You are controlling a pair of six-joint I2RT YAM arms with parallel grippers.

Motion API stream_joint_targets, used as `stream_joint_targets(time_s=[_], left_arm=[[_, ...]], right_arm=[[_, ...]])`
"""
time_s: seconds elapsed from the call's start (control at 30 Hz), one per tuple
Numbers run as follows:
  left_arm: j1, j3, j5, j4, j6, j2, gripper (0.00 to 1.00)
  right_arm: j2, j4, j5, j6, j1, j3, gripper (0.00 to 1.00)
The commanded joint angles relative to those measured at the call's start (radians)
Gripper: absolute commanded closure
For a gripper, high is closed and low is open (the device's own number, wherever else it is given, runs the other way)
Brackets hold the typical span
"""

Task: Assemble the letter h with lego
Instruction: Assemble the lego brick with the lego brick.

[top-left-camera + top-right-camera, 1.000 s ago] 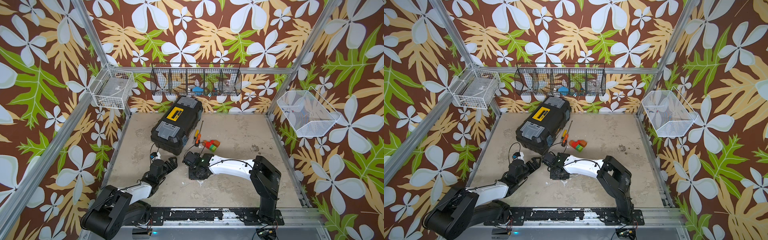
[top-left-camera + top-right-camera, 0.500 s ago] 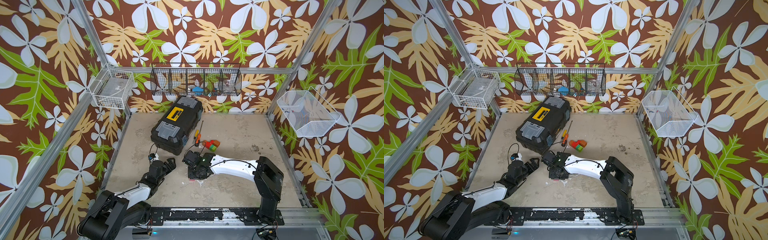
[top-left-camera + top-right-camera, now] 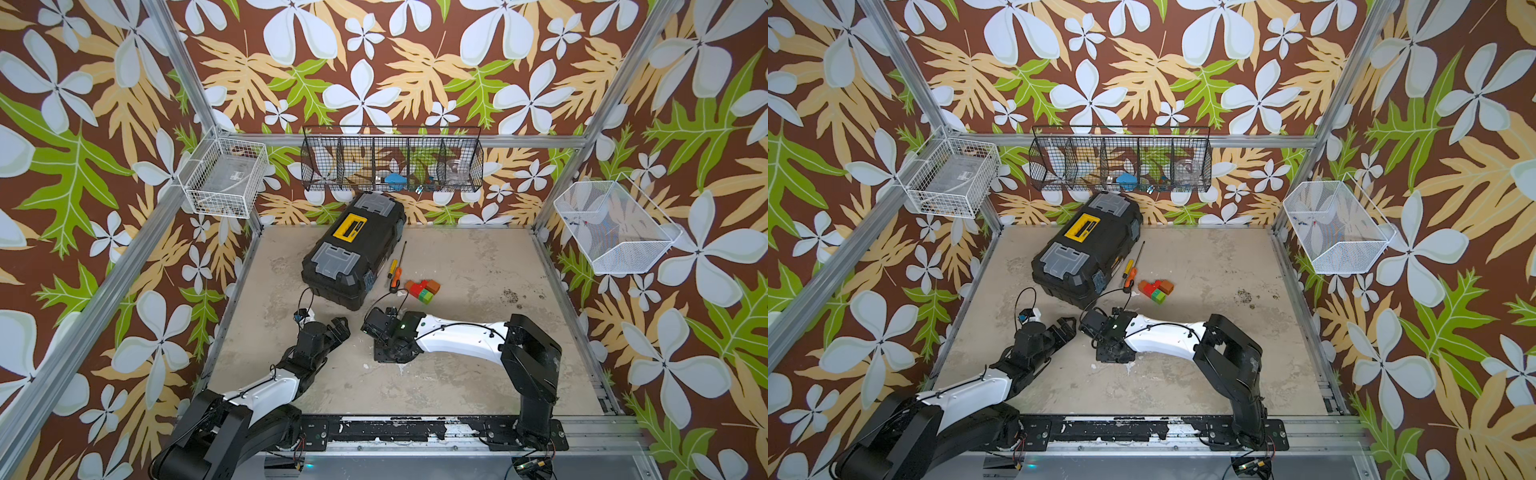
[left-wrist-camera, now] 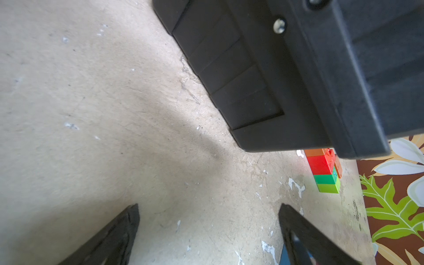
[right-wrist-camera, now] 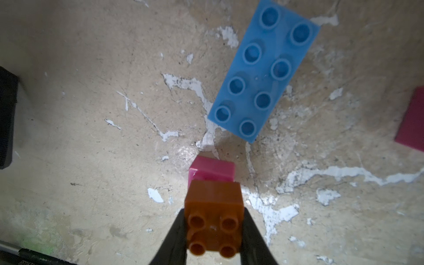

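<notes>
The closed black toolbox [image 3: 353,249] sits far left of centre on the table [image 3: 457,374], with a screwdriver [image 3: 395,276] along its right side. On the far wall, a black wire basket [image 3: 357,166] holds a blue thing [image 3: 395,179] around its middle and a clear jar [image 3: 1187,168] toward its right end. The left white basket [image 3: 216,203] holds a clear flat piece. The right mesh basket [image 3: 623,257] holds tiny bits.

The right fingers [image 5: 176,243] clamp an orange brick [image 5: 214,206] stacked on a pink brick [image 5: 212,169], near a flat light-blue brick [image 5: 263,73] at mid-table. The left fingers [image 4: 110,241] stand wide, bare. A brick cluster [image 3: 423,289], red, orange, green and lime, lies right of the screwdriver.
</notes>
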Motion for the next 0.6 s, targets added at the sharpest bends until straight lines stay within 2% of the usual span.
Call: stream_joint_targets(time_s=[0.0, 0.4, 0.57], left_arm=[[0.001, -0.002, -0.009, -0.084, -0.004, -0.005, 0.01], [0.000, -0.015, 0.014, -0.088, -0.007, -0.074, 0.01], [0.001, -0.019, 0.013, -0.085, -0.008, -0.079, 0.02]], right_arm=[[0.019, 0.008, -0.007, -0.009, 0.002, 0.000, 0.69], [0.017, 0.006, -0.010, -0.010, 0.003, 0.012, 0.69], [0.074, -0.022, -0.021, -0.028, 0.006, 0.034, 0.68]])
